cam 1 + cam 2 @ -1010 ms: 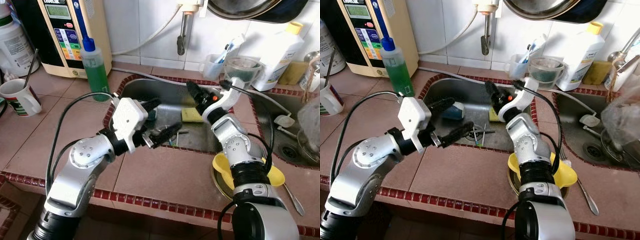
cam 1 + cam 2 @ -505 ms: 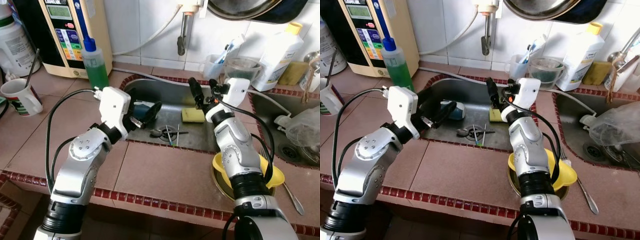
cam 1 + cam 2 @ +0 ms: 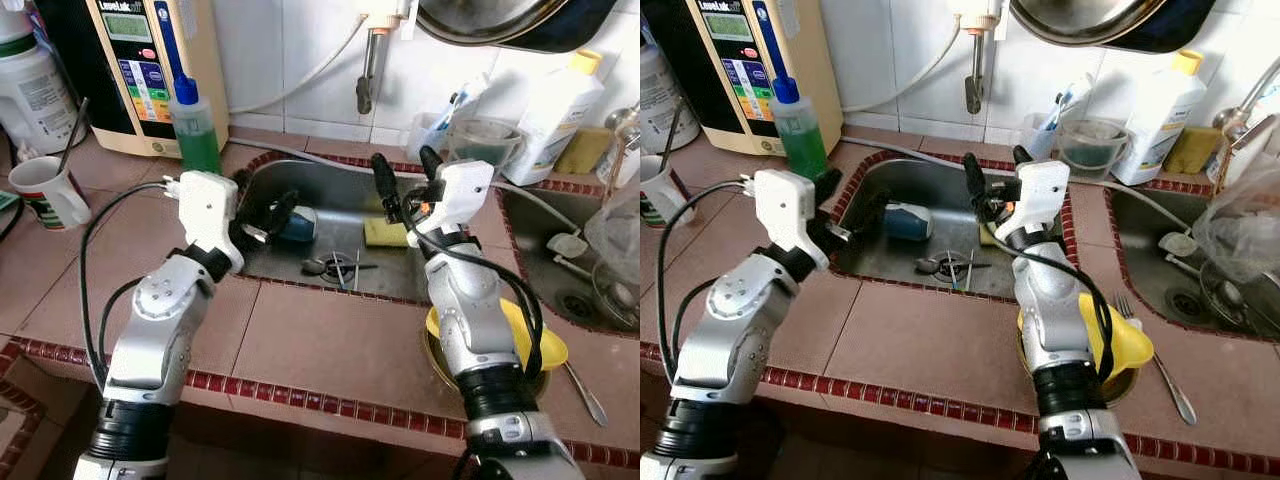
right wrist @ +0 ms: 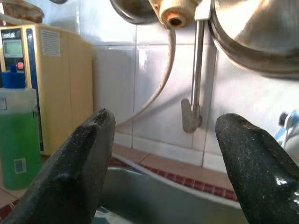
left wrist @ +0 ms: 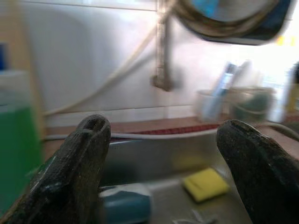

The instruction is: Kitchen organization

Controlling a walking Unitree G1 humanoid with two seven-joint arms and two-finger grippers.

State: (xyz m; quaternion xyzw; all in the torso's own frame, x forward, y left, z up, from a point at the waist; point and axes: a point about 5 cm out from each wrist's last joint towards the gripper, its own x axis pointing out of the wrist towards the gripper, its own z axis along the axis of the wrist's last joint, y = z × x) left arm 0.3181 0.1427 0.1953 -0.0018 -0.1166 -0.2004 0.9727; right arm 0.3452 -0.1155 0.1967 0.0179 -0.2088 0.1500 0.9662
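A steel sink (image 3: 325,185) is set in the tiled counter. In it lie a yellow sponge (image 3: 383,232), a blue-capped object (image 3: 298,225) and a few utensils (image 3: 340,268). My left gripper (image 3: 262,200) hovers over the sink's left rim, open and empty, pointing across the basin; its wrist view takes in the sponge (image 5: 205,183) and the blue object (image 5: 126,207). Above the sink's right side my right gripper (image 3: 405,172) is raised, open and empty, aimed at the tiled wall and the tap (image 4: 191,112).
A green soap bottle (image 3: 197,130) and a water purifier (image 3: 150,60) stand at the back left, a mug (image 3: 45,190) at far left. Cups (image 3: 440,130) and a white bottle (image 3: 555,100) line the back right. A yellow bowl (image 3: 535,340) and a fork (image 3: 583,385) lie near the front right.
Both arms have drawn back from the basin. The left gripper moved left to the sink's rim, and the right gripper lifted and turned toward the wall.
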